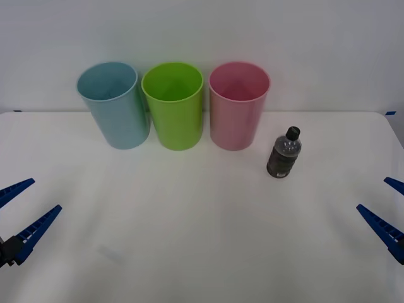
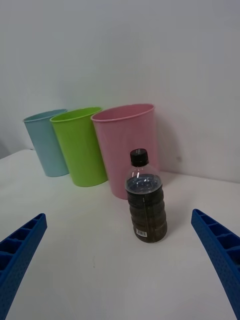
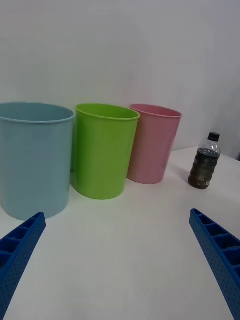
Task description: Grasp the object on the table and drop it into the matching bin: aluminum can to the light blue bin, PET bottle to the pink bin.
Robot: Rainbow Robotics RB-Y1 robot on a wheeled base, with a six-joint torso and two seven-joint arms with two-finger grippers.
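A white table (image 1: 202, 240) is seen from above, with a plain pale wall behind it. Three tall round bins are lined up in a row along its far edge: a blue bin (image 1: 113, 104) on the left, a green bin (image 1: 173, 104) in the middle and a pink bin (image 1: 238, 104) on the right. The green bin is set close between the other two.

A small bottle (image 1: 284, 153) is stood upright on the table, just to the right of the pink bin and slightly nearer the robot, not touching it. A black cap is screwed on top, and the clear body is filled with dark brown liquid up to the shoulder.

The left gripper (image 1: 19, 211) is held well above the table at the near left edge of the table, well apart from the bins. Its blue ribbed fingers are spread wide and nothing is held between them. The right gripper (image 1: 391, 211) is held well above the table at the near right edge, likewise spread wide and empty, well apart from the bottle. In the right wrist view the bottle (image 2: 146, 197) is framed between the two spread fingers, with the pink bin (image 2: 125, 145) just behind it.
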